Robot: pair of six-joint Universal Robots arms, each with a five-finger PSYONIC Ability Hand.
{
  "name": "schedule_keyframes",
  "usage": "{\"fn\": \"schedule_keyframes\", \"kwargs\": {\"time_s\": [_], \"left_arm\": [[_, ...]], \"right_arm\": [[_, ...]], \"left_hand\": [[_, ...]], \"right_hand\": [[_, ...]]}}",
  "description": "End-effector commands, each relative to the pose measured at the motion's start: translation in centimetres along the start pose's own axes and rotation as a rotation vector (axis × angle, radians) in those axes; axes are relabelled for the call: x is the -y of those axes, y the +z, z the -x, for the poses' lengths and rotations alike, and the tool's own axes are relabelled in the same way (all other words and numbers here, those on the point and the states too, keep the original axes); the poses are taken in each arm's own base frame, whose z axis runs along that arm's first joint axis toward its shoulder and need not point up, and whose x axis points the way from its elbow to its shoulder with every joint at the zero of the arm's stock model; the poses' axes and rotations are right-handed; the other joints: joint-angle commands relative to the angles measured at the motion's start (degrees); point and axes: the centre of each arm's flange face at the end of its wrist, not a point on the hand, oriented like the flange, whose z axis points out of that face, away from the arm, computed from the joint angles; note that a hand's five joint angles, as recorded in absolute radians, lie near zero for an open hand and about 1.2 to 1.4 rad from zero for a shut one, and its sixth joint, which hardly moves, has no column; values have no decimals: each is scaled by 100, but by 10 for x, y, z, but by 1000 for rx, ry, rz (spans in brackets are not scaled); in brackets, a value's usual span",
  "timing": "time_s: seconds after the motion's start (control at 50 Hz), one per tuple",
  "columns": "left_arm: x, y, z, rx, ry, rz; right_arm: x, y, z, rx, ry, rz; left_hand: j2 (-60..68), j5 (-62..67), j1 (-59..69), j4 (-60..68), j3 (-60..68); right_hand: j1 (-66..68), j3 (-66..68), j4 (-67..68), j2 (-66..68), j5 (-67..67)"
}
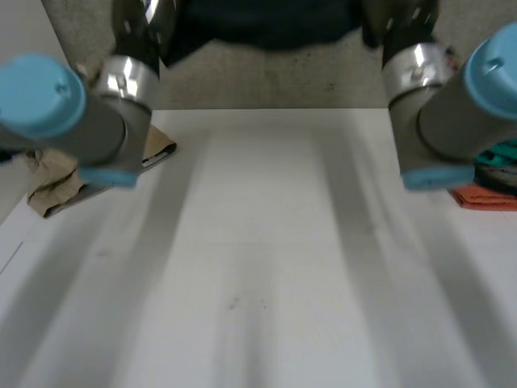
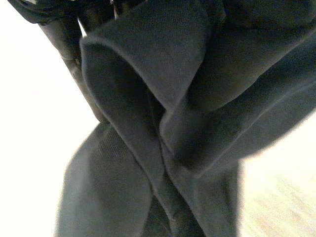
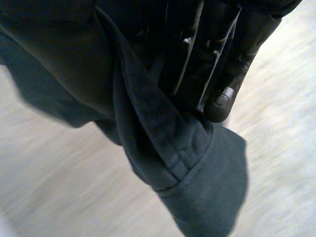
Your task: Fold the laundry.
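Note:
A dark navy garment (image 1: pixel 266 20) hangs in the air above the table, stretched between my two raised hands. My left hand (image 1: pixel 141 24) grips its one end; in the left wrist view the dark cloth (image 2: pixel 197 98) bunches in thick folds beside my fingers (image 2: pixel 74 64) and falls below them. My right hand (image 1: pixel 400 24) holds the other end; there a hemmed edge of the garment (image 3: pixel 168 143) is pinched against my straight fingers (image 3: pixel 219 94) and droops past the fingertips.
The white table (image 1: pixel 258 242) lies below and in front of the arms. A tan folded cloth (image 1: pixel 56 182) lies at its left edge. Orange and teal folded pieces (image 1: pixel 493 186) lie at its right edge. A grey wall (image 1: pixel 266 77) is beyond.

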Motion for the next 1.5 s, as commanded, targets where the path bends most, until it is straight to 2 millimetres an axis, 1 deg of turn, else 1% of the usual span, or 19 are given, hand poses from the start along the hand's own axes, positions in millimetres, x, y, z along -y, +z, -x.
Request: {"fn": "schedule_keyframes", "kwargs": {"time_s": [0.02,0.06,0.08,0.16,0.22,0.26,0.3,0.46,0.52,0.54,0.62,0.74,0.92,1.04,1.24,1.3,1.34,1.42,1.5], "left_arm": [[-62,-76,-30,-96,-29,290],[-71,-90,-32,-109,-29,347],[-78,-104,-37,-126,-34,391],[-84,-126,-40,-147,-36,463],[-82,-134,-38,-152,-36,492],[-73,-135,-32,-145,-35,500],[-66,-135,-25,-135,-31,508],[-23,-150,-10,-136,-40,550],[-2,-163,-7,-148,-44,577],[7,-169,-6,-152,-50,590],[23,-186,-6,-168,-61,625],[22,-211,-13,-199,-71,697],[23,-240,-40,-304,-91,750],[28,-251,-55,-339,-157,770],[47,-270,-68,-341,-204,786],[42,-274,-69,-338,-196,817],[27,-281,-73,-332,-178,876],[12,-286,-77,-324,-149,935],[6,-280,-80,-313,-144,912]], "right_arm": [[-81,-74,57,246,9,376],[-94,-100,73,318,2,466],[-97,-107,75,335,-3,490],[-107,-133,78,394,-33,590],[-105,-146,77,423,-28,642],[-101,-150,75,434,-21,656],[-91,-152,71,439,-23,662],[-57,-160,53,472,-11,725],[-44,-159,46,462,12,724],[-33,-156,41,444,32,707],[-10,-150,29,402,68,654],[-2,-151,26,401,89,645],[3,-154,23,380,184,689],[4,-154,23,377,201,691],[-2,-157,28,389,206,709],[-3,-158,28,388,205,710],[-4,-158,27,383,205,712],[-5,-155,26,375,205,702],[-7,-156,26,376,205,707]], "left_hand": [[1121,1388,1592,1124,1174],[1121,1388,1592,1124,1174],[956,1223,1428,959,1009],[-1140,-873,-669,-1137,-1087],[-1886,-1619,-1414,-1883,-1833],[-2810,-2543,-2338,-2807,-2757],[-3182,-2915,-2711,-3179,-3129],[-3503,-3236,-3032,-3500,-3450],[-3486,-3219,-3015,-3483,-3433],[-3503,-3236,-3031,-3500,-3450],[-3470,-3202,-2998,-3466,-3416],[-3419,-3152,-2948,-3416,-3366],[-2948,-2681,-2476,-2945,-2895],[-2948,-2681,-2477,-2945,-2895],[-2948,-2681,-2476,-2945,-2895],[-2998,-2731,-2527,-2995,-2945],[-3049,-2782,-2577,-3046,-2996],[-3049,-2782,-2577,-3046,-2996],[-3317,-3050,-2846,-3314,-3264]], "right_hand": [[2072,1189,1193,1265,1354],[2072,1189,1193,1265,1354],[2072,1189,1193,1265,1354],[2072,1189,1193,1265,1354],[2072,1189,1193,1265,1354],[2072,1189,1193,1265,1354],[2072,1189,1193,1265,1354],[2072,1189,1193,1265,1354],[2072,1189,1193,1265,1354],[2072,1189,1193,1265,1354],[2072,1189,1193,1265,1354],[2072,1189,1193,1265,1354],[2072,1189,1193,1265,1354],[2072,1189,1193,1265,1354],[2072,1189,1193,1265,1354],[2072,1189,1193,1265,1354],[2072,1189,1193,1265,1354],[2072,1189,1193,1265,1354],[2072,1189,1193,1265,1354]]}}
